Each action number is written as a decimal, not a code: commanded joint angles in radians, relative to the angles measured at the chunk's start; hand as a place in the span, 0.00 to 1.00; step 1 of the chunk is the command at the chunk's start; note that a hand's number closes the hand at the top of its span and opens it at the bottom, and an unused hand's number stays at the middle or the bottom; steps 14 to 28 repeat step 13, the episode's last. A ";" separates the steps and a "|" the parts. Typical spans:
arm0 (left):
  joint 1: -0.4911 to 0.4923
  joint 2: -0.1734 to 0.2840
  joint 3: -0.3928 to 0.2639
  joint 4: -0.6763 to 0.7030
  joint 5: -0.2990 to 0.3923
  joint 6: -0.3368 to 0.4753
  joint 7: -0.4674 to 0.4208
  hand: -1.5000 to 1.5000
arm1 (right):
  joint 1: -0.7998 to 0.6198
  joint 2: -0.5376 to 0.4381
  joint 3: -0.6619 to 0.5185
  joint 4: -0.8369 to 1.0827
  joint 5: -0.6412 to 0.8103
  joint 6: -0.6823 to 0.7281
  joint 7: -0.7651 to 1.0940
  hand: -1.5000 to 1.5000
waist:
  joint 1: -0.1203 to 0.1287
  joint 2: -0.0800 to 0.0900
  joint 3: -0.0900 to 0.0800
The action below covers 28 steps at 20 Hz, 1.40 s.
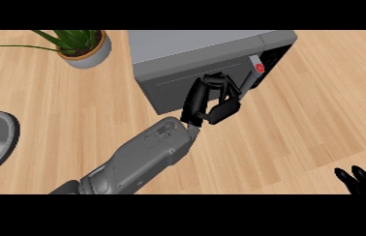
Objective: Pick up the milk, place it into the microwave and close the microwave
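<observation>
Item: microwave, grey, on your counter, door nearly shut.

Item: left robot hand, fingers curled, holding nothing, touching the door's free edge; you have it far nearer than the other.

Item: right robot hand, only fingertips at the lower right corner, state not readable.

Item: milk, presumably inside; you cannot see it.

Item: potted plant, far left.
</observation>
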State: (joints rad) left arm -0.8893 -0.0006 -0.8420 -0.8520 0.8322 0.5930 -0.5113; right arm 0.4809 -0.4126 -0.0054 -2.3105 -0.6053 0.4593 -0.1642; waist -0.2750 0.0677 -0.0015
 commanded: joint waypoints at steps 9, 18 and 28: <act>-0.069 0.001 0.053 0.119 0.057 0.013 -0.047 1.00 | -0.009 -0.018 0.015 -0.015 -0.026 0.018 0.010 0.00 | -0.030 0.024 0.000; -0.057 0.001 0.037 0.127 0.069 0.024 -0.070 1.00 | -0.009 -0.030 0.013 -0.018 -0.028 0.017 0.019 0.00 | -0.034 0.022 -0.001; -0.057 0.001 0.037 0.127 0.069 0.024 -0.070 1.00 | -0.009 -0.030 0.013 -0.018 -0.028 0.017 0.019 0.00 | -0.034 0.022 -0.001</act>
